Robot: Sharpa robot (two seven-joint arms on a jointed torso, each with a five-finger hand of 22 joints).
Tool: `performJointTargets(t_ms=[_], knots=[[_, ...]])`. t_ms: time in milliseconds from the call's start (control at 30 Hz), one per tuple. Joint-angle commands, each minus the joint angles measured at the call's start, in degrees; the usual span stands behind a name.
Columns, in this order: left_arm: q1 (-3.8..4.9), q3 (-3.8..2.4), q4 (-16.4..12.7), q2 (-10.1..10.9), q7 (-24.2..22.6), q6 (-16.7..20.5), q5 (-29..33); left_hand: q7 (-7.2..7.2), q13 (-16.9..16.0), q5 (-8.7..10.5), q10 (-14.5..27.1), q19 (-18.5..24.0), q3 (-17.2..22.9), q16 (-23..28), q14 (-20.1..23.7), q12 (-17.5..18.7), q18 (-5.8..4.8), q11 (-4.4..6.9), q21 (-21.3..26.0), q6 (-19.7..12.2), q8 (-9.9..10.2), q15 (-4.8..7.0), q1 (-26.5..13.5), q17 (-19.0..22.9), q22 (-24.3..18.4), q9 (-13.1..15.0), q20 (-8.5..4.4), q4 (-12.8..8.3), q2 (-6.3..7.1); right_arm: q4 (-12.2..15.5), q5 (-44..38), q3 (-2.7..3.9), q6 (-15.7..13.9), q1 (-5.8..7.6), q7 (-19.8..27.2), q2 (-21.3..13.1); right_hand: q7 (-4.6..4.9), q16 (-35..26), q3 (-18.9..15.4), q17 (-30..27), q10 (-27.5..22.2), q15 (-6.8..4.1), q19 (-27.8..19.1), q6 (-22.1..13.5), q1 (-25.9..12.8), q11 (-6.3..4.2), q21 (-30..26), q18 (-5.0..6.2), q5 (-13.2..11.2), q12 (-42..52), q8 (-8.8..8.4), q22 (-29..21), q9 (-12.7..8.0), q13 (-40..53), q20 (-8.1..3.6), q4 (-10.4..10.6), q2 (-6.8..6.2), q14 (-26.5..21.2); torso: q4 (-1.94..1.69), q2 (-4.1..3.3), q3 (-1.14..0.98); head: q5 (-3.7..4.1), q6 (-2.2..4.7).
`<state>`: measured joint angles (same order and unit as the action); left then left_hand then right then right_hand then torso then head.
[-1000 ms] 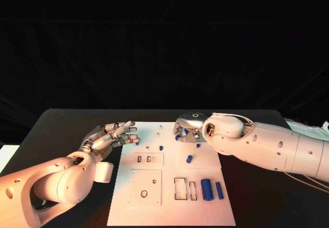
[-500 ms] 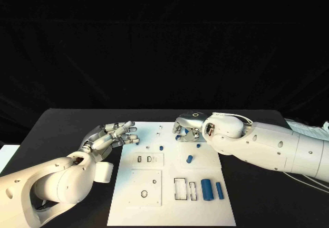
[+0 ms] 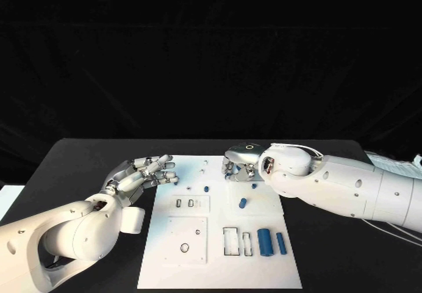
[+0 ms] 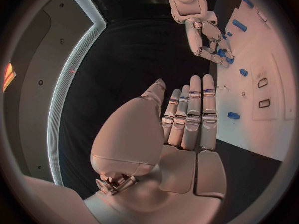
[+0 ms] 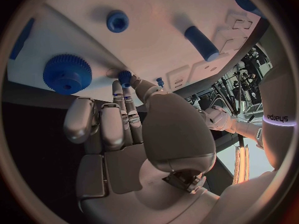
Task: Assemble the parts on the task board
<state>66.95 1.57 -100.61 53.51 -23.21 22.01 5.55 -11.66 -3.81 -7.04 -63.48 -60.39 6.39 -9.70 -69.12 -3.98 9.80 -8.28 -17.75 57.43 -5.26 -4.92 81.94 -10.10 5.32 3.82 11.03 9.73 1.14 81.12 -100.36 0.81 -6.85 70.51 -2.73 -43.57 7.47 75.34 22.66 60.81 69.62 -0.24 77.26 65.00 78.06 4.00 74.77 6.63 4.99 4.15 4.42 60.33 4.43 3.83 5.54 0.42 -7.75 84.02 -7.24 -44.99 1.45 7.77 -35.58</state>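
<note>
The white task board lies in the middle of the table. My right hand hovers over its far right corner. In the right wrist view its thumb and a fingertip pinch a small blue peg, close to a blue gear standing on the board. My left hand hangs beside the board's far left edge, fingers straight and apart, holding nothing. A short blue cylinder and two small blue pieces lie mid-board. A thick blue cylinder and a thin one lie near the right edge.
The board carries rectangular slots and a plate with a round hole on its near half. Black table surface surrounds the board. My right forearm crosses the table's right side.
My right hand has stayed in place over the far corner, and the blue bits seen under its fingers are still partly visible. The left hand has barely moved.
</note>
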Motion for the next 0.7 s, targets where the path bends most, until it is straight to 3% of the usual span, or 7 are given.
performJointTargets(t_ms=[33, 400, 700], knots=[[0.07, -0.05, 0.0, -0.1, -0.1, -1.2, 0.0, -0.37, 0.1, 0.09, 0.0, -0.2, -0.1, 0.3, -0.1, 0.4, 0.71, -0.27, 0.3, 0.0, 0.3, -0.18, 0.4, -0.1, -0.1, -0.1, 0.10, -0.3, 0.07, -0.2, -0.6, -0.16, 2.8, -0.21, 0.3, 0.1, 0.03, 0.3, 0.5, 0.1, 0.4, -0.51, 0.3, 0.6, 0.4, -0.07, 0.4, -1.03, 0.1, 0.3, 0.16, 0.1, 0.1, 0.0, -0.32, -0.1, 0.40, 1.6, -0.08, 0.00, 0.01, 0.02, -0.05], [0.07, -0.05, 0.0, -0.1, 0.0, -1.2, 0.0, -0.37, 0.1, 0.09, 0.0, -0.2, 0.0, 0.4, -0.2, 0.4, 0.71, -0.27, 0.3, 0.0, 0.3, -0.19, 0.5, -0.1, -0.1, -0.1, 0.09, -0.3, 0.02, -1.6, -1.3, -0.17, 2.6, -0.32, 0.1, 0.8, 0.26, 0.5, 1.5, 0.3, 0.1, -0.45, 0.3, 0.4, 0.9, 0.12, 0.5, -1.06, 0.1, -0.5, -0.43, 0.2, -0.1, -0.1, -0.39, -0.4, -0.11, 1.6, -0.15, -0.04, -0.01, 0.01, -0.10], [0.07, -0.05, 0.1, 0.0, 0.1, -1.2, 0.0, -0.37, 0.1, 0.09, 0.0, -0.2, 0.0, 0.4, -0.2, 0.4, 0.71, -0.27, 0.3, 0.0, 0.3, -0.19, 0.5, -0.1, -0.1, -0.1, 0.09, -0.3, 0.02, -2.2, -2.8, -0.18, 0.2, -0.56, -0.9, 1.5, 0.42, 1.1, 5.1, 1.1, 1.9, -0.65, 1.1, 1.4, 3.9, -0.09, 1.7, -1.41, -1.5, -0.3, -0.45, 2.2, 0.0, 0.1, -0.61, -2.2, 1.14, 1.7, -0.16, -0.03, -0.01, -0.01, -0.09]])
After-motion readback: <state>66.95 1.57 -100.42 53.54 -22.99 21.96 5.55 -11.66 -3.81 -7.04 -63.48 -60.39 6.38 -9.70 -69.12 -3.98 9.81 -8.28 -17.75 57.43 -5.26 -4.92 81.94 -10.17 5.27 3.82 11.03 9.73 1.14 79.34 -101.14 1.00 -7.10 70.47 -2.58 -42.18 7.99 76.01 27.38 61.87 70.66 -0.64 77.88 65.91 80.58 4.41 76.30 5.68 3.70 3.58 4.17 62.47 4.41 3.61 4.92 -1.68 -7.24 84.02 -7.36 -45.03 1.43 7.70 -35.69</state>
